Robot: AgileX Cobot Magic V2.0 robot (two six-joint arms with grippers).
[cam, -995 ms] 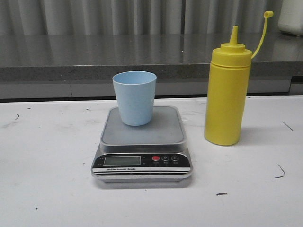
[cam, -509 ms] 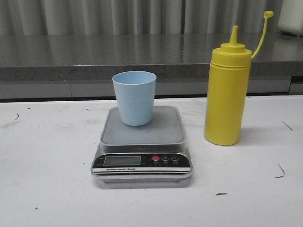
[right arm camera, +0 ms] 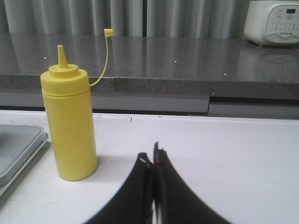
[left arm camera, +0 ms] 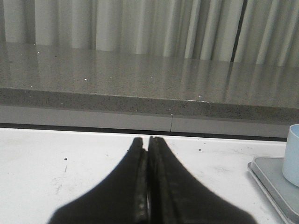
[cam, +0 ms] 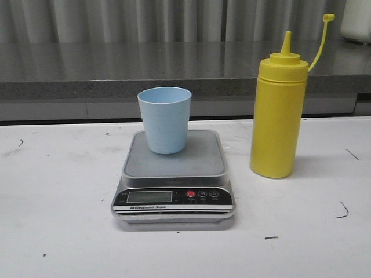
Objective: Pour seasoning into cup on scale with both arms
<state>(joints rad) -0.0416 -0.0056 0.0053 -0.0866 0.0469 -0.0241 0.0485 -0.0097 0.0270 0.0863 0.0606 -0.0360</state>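
Note:
The pale blue cup (cam: 164,119) stands upright on the grey platform of the scale (cam: 174,174) in the middle of the table. The yellow seasoning bottle (cam: 278,119) stands upright to the right of the scale, its cap hanging off the nozzle on its tether. Neither gripper shows in the front view. In the left wrist view my left gripper (left arm camera: 145,140) is shut and empty, well above the table, with the cup's edge (left arm camera: 293,154) and the scale (left arm camera: 273,179) off to one side. In the right wrist view my right gripper (right arm camera: 153,154) is shut and empty, beside the bottle (right arm camera: 69,126).
A grey stone counter (cam: 116,69) runs along the back of the white table (cam: 52,231), with grey curtains behind it. A white appliance (right arm camera: 273,21) stands on the counter at the far right. Small dark marks dot the tabletop.

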